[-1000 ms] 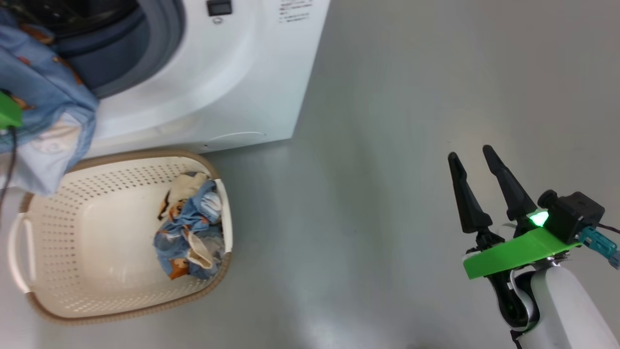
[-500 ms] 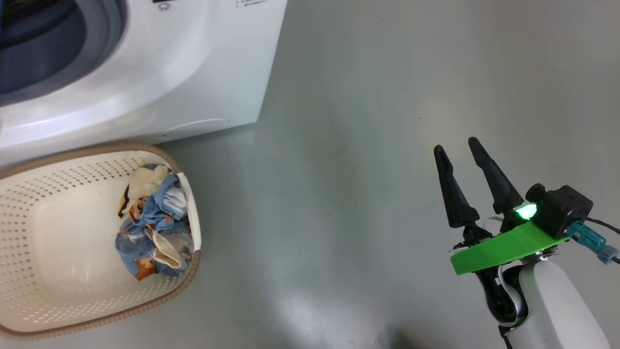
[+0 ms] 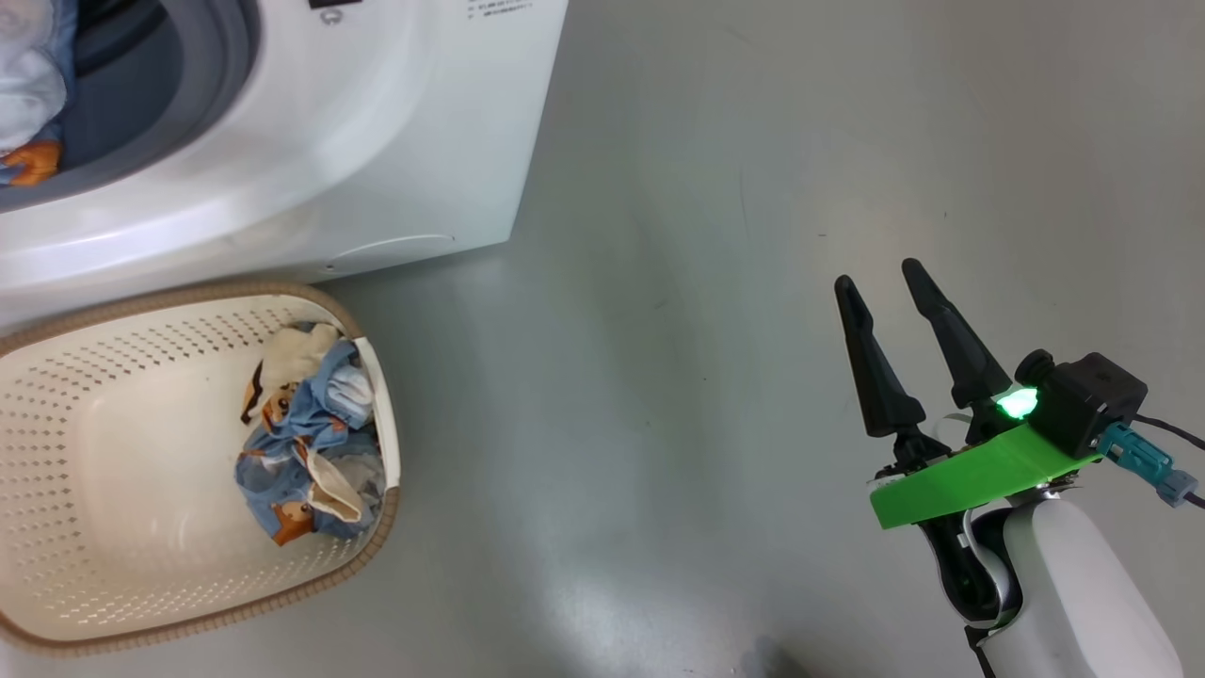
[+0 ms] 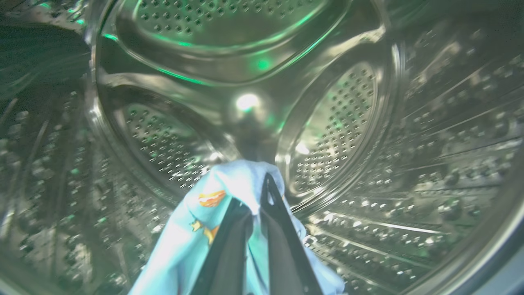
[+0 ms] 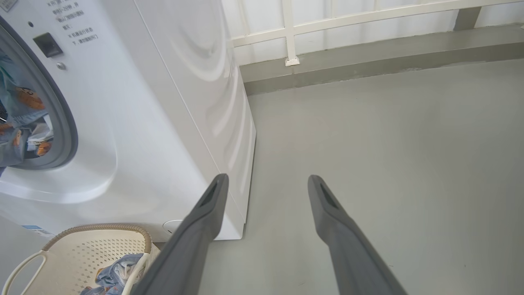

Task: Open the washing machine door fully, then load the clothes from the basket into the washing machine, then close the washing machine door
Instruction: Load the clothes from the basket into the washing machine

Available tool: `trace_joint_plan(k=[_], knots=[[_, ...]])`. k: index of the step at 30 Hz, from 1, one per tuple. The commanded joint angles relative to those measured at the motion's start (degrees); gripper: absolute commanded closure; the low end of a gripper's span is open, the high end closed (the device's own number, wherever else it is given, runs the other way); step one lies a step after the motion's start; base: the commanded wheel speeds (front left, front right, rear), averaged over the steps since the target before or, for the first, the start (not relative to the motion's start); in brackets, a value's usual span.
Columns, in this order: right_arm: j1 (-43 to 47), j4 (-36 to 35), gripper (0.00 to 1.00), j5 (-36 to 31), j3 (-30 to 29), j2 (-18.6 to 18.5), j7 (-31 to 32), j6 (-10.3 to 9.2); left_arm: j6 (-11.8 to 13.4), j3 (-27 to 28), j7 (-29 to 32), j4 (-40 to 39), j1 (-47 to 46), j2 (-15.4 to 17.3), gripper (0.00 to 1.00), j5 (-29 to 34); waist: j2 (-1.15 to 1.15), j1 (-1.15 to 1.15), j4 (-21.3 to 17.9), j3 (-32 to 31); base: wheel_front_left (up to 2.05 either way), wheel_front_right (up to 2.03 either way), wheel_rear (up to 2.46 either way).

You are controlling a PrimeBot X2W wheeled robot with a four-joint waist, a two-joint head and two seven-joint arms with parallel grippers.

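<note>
My left gripper (image 4: pixel 262 192) is inside the washing machine's steel drum (image 4: pixel 335 119), shut on a light blue printed garment (image 4: pixel 204 229) that hangs from its fingers. In the head view that garment (image 3: pixel 28 104) shows in the machine's mouth at the top left, inside the grey gasket (image 3: pixel 221 66). The washing machine (image 3: pixel 377 141) is white. In front of it stands the cream basket (image 3: pixel 122 452) with one more bundle of blue and cream clothes (image 3: pixel 306 443) against its right wall. Far to the right my right gripper (image 3: pixel 880 278) hangs open above the floor. The door is out of view.
Grey floor (image 3: pixel 706 235) stretches between the machine and my right arm. In the right wrist view a low grey kerb and white railing (image 5: pixel 348 41) run behind the machine's right side.
The head camera has shifted. The blue garment that hung at the machine's mouth a second ago is now carried inside the drum. My right gripper has kept its pose.
</note>
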Motion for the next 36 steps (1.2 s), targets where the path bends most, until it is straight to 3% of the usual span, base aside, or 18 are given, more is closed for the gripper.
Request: trace_joint_plan(k=[1, 16, 36], knots=[[0.8, -1.3, 0.00, 0.6, 1.4, -0.6, -0.3, 0.08, -0.3, 0.7, -0.3, -0.7, 0.2, 2.7, 0.00, 1.4, 0.00, -0.01, 0.2, -0.2, 0.00, 0.00, 0.00], [1.2, -1.2, 0.00, 0.6, 1.4, -0.8, -0.3, 0.08, -0.6, 0.7, -0.3, 3.3, 2.6, 0.7, 0.00, -0.1, 0.00, -0.01, 0.7, -1.4, 0.00, 0.00, 0.00], [2.0, -0.8, 0.00, 0.1, -0.7, -3.2, -0.3, 0.08, -0.6, 5.1, -0.3, -4.3, 18.6, -6.0, 0.00, -3.8, 0.00, -0.01, 5.2, -5.7, 0.00, 0.00, 0.00]])
